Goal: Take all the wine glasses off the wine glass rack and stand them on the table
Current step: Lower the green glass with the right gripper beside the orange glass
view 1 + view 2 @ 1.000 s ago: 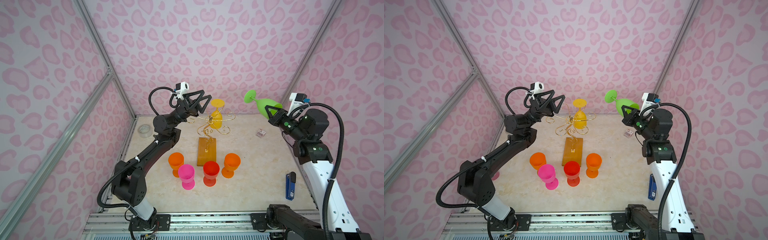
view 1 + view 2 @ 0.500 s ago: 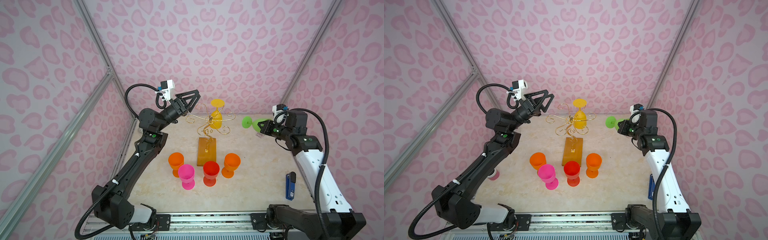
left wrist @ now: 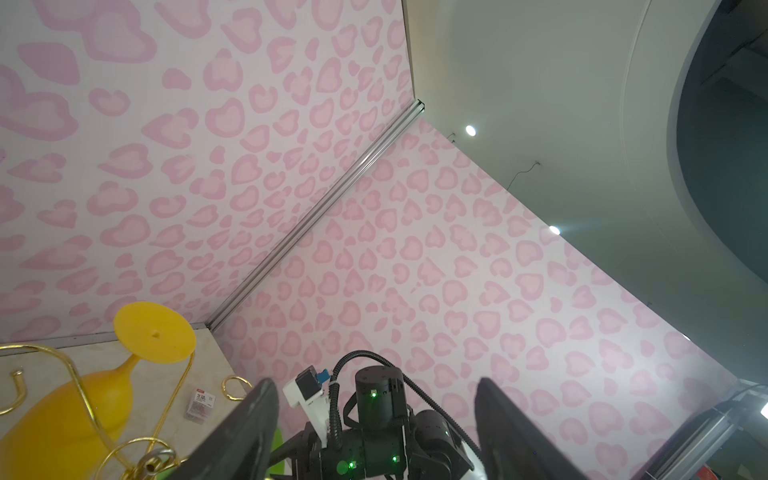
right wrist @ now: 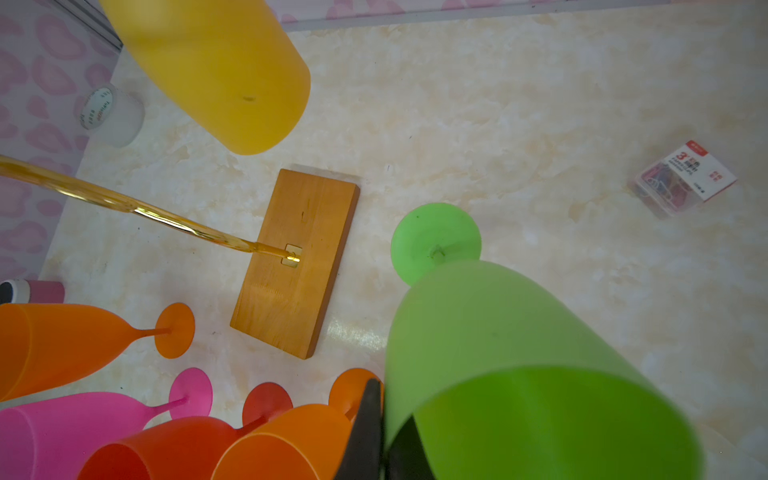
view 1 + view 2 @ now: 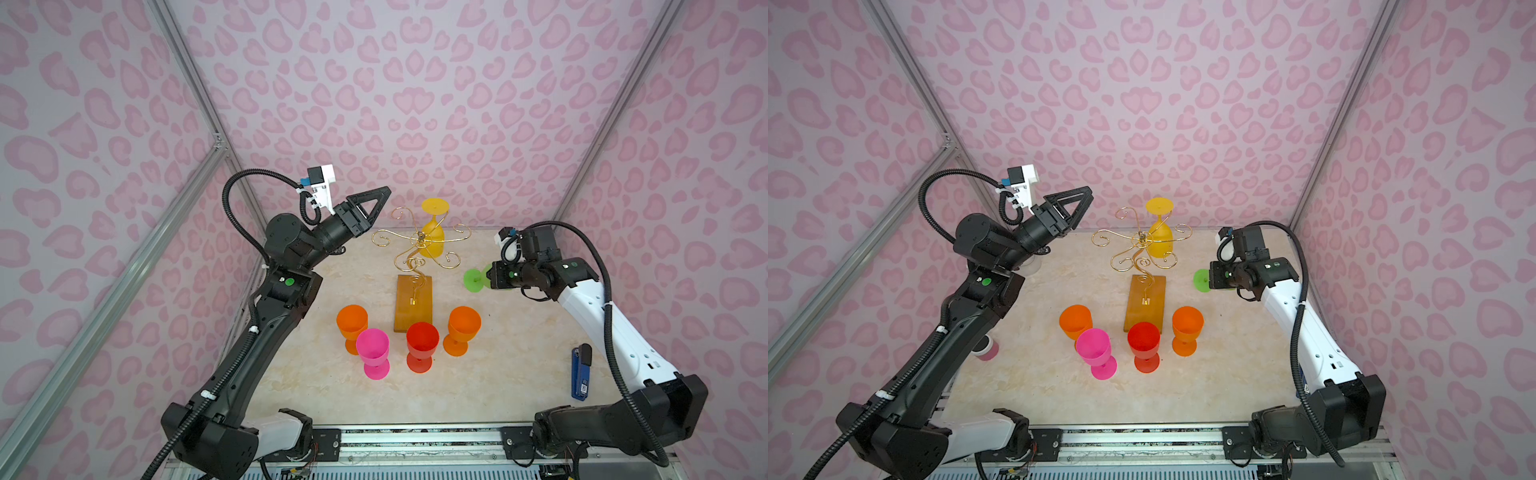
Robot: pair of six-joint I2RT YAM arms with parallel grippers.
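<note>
While right gripper point(image 4: 386, 440) pinches green wine glass point(image 4: 498, 332) by rim wall, one finger inside bowl, glass hangs tilted off rack, foot point(image 5: 473, 280) low, just right of wine glass rack point(image 5: 419, 245) base; table contact unclear.

Likely step: set-down. Swing foot flat onto bare table point(image 5: 511, 374), clear of orange glass point(image 5: 463, 328) and wire arms; release only once level.

Left gripper point(image 5: 374, 201) empty, fingers wide, raised left of rack. Yellow wine glass point(image 5: 432, 241) hangs inverted on rack.

Versus second ago: green glass down from high near back wall; left arm drawn back from rack, fingers slightly wider.
</note>
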